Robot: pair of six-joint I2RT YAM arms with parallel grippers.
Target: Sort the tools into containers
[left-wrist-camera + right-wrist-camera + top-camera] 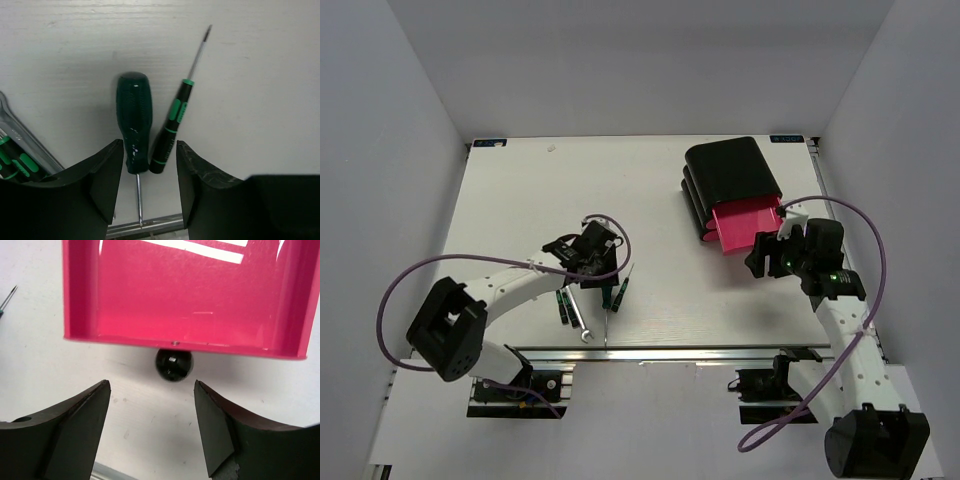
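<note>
1. The black drawer stack sits at the far right of the table, and one pink drawer stands out toward the arms.
2. The part of that drawer's floor seen from the right wrist is bare pink, with no tool in it.
3. The right gripper is released and empty. Its jaws are spread just short of the drawer's round black knob and do not touch it.
4. Every tool in view lies on the table near the left arm, well apart from the drawers.
   - A stubby dark green screwdriver lies side by side with a slim black-and-green screwdriver.
   - A silver wrench and more green-banded handles lie off to one side.
5. The left gripper hangs low over the pair of screwdrivers. Its jaws are parted, flanking the stubby one's neck and the slim one's butt end, and they clench nothing.
6. Judged from this, the sorting has barely begun. One drawer is ready, no tool appears stowed, and the screwdrivers and wrench all remain to be moved.
</note>
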